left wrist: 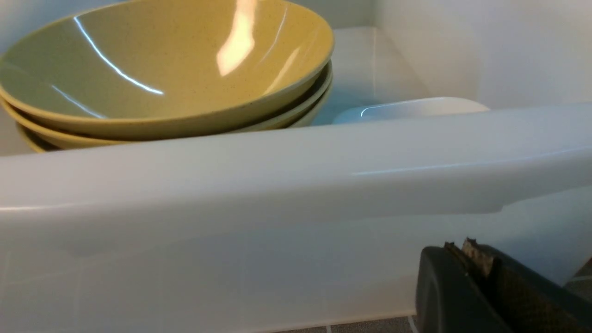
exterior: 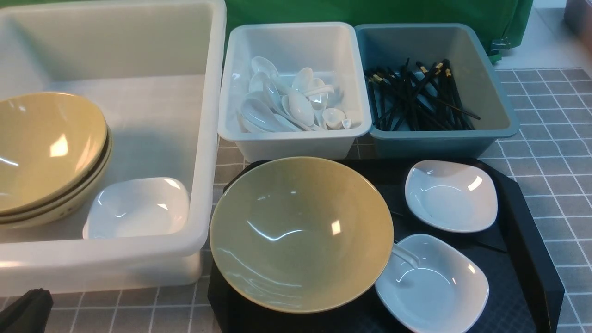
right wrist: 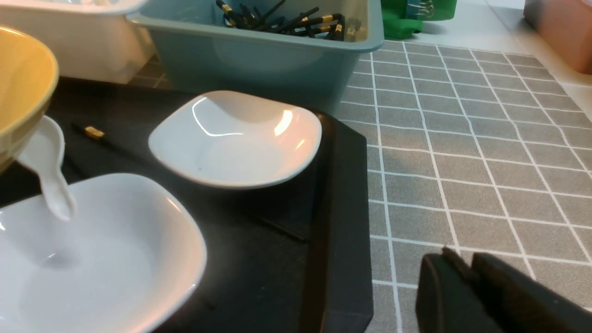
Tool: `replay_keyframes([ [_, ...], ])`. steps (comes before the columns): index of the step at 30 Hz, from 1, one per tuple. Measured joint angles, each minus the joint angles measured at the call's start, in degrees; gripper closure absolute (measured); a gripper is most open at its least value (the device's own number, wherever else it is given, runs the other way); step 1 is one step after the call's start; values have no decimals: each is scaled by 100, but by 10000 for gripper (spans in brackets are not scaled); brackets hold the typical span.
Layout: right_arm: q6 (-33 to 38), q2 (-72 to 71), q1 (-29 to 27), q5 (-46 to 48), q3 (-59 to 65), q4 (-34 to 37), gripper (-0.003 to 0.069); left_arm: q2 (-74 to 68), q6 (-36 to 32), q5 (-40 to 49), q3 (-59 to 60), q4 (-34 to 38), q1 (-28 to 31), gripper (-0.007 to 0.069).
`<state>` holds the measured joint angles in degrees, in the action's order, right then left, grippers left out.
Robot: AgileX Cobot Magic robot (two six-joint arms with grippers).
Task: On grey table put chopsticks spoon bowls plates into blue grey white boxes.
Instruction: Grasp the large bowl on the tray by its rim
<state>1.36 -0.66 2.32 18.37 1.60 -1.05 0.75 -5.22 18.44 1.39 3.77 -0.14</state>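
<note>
On the black tray stands a tan bowl with two white plates beside it. A white spoon pokes out from under the bowl into the nearer plate. A black chopstick lies on the tray, partly under the farther plate. The big white box holds stacked bowls and a plate. My left gripper is shut and empty, low against that box's outer wall. My right gripper is part open and empty over the grey table, beside the tray.
The black tray has a raised rim. Behind it stand a small white box holding several spoons and a blue-grey box holding several chopsticks. A green cloth hangs at the back.
</note>
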Motion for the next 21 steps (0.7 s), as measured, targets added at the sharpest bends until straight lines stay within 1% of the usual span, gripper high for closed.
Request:
replay_keyframes([
  [9, 0, 0, 0, -11, 0, 0, 543, 0, -11, -29, 0, 0, 0, 633],
  [13, 0, 0, 0, -35, 0, 0, 536, 0, -20, -187, 5, 0, 0, 633],
  [15, 0, 0, 0, -84, 0, 0, 533, 0, -20, -420, 5, 0, 0, 633],
  [17, 0, 0, 0, -302, 0, 0, 529, 0, -20, -863, 5, 0, 0, 633],
  [20, 0, 0, 0, -1069, 0, 0, 526, 0, -20, -1743, 5, 0, 0, 633],
  [21, -5, 0, 0, -1233, 0, 0, 526, 0, -20, -1896, 5, 0, 0, 633],
])
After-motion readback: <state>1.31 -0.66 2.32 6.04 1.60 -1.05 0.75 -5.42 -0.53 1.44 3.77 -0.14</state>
